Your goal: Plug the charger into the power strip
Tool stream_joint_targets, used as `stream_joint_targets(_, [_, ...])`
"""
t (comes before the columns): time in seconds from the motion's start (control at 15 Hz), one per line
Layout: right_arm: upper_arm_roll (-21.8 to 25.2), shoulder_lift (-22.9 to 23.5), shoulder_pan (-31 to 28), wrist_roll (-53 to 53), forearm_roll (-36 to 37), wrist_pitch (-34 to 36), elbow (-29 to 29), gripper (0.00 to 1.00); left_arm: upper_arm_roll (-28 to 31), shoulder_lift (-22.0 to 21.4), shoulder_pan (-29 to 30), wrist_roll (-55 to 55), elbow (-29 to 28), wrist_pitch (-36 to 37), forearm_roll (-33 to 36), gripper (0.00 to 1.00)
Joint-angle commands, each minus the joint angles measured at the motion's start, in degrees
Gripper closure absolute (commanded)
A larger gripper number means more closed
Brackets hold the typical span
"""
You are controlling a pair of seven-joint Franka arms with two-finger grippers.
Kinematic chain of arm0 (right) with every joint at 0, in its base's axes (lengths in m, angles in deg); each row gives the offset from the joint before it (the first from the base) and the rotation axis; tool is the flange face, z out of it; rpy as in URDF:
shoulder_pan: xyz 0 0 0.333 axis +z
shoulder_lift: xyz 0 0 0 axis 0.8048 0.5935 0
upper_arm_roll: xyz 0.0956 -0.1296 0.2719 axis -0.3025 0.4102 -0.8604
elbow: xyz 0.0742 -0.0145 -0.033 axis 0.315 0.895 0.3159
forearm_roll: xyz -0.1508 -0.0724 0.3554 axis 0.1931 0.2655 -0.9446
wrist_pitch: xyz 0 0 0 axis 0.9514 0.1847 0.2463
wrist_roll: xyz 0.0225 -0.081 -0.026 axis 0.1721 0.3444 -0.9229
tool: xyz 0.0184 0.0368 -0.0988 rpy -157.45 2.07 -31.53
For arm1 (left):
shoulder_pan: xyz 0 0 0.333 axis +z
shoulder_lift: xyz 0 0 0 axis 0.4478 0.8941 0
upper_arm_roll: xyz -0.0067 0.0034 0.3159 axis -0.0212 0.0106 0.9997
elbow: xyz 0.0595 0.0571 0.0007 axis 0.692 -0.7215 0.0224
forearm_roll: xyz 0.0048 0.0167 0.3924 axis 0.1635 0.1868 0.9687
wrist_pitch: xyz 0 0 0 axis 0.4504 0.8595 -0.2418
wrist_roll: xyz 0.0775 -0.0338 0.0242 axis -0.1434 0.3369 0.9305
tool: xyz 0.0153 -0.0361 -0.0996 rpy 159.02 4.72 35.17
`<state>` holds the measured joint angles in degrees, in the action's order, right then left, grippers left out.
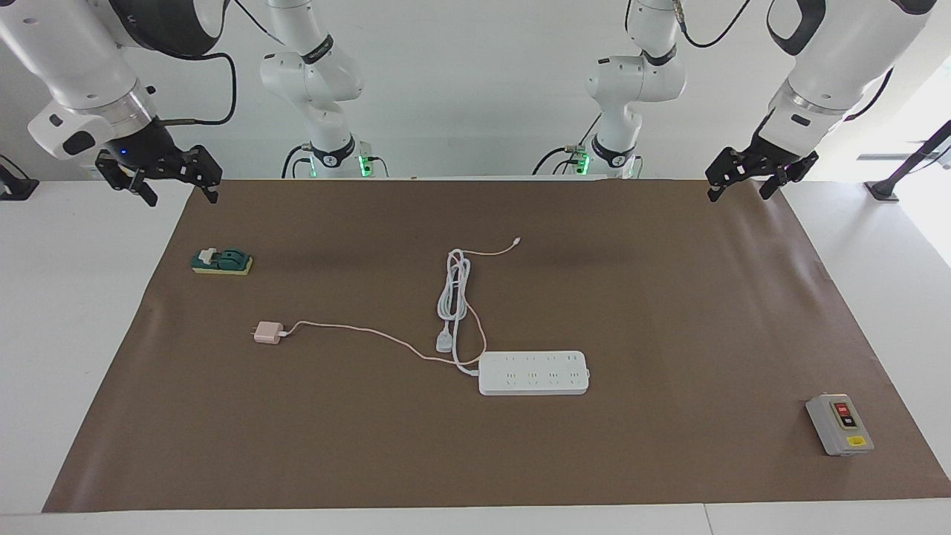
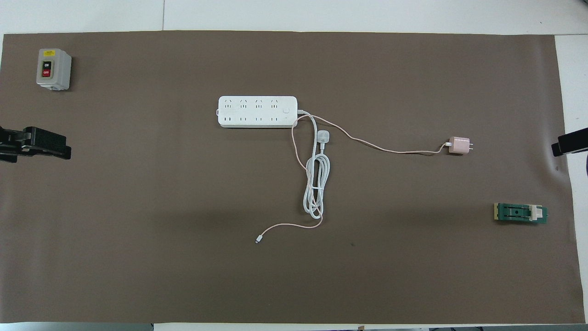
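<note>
The charger [image 1: 267, 332] [image 2: 459, 145], a small pale-pink cube, lies on the brown mat toward the right arm's end, prongs pointing that way. Its thin pink cable [image 1: 356, 329] runs to the white power strip [image 1: 533, 373] [image 2: 257, 111], which lies flat mid-table, a little farther from the robots than the charger, sockets up. My right gripper [image 1: 180, 197] [image 2: 558, 146] hangs open and empty over the mat's edge at its own end. Over the mat's edge at the other end, my left gripper [image 1: 739, 192] [image 2: 64, 148] is open and empty too. Both are far from the charger.
The strip's thick white cord [image 1: 453, 290] lies coiled nearer to the robots than the strip, its round plug [image 1: 444, 342] beside the strip's end. A green switch block [image 1: 222, 261] sits near the right gripper. A grey button box [image 1: 839, 425] stands at the left arm's end.
</note>
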<state>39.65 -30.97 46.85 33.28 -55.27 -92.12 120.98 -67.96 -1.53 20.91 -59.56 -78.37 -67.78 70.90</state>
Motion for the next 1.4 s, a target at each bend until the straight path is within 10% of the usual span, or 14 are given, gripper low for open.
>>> stream_joint_targets(0.0, [-0.3,0.2,-0.6,0.4,0.2,-0.8,-0.9,0.00,0.3,-1.3,0.1,-0.9,-0.6,1.0,-0.3,0.00])
stream_joint_targets(0.8, [-0.2,-3.4,-2.3,-1.4,0.1,-6.8,9.5,0.00,0.4,-1.1,0.3,-0.9,-0.9,0.6,-0.2,0.00])
stream_joint_targets(1.33, [-0.1,4.4,-4.9,29.6,-11.6,-12.3,12.8,0.00,0.4,-1.4,0.3,-0.8,-0.6,0.9,-0.2,0.00])
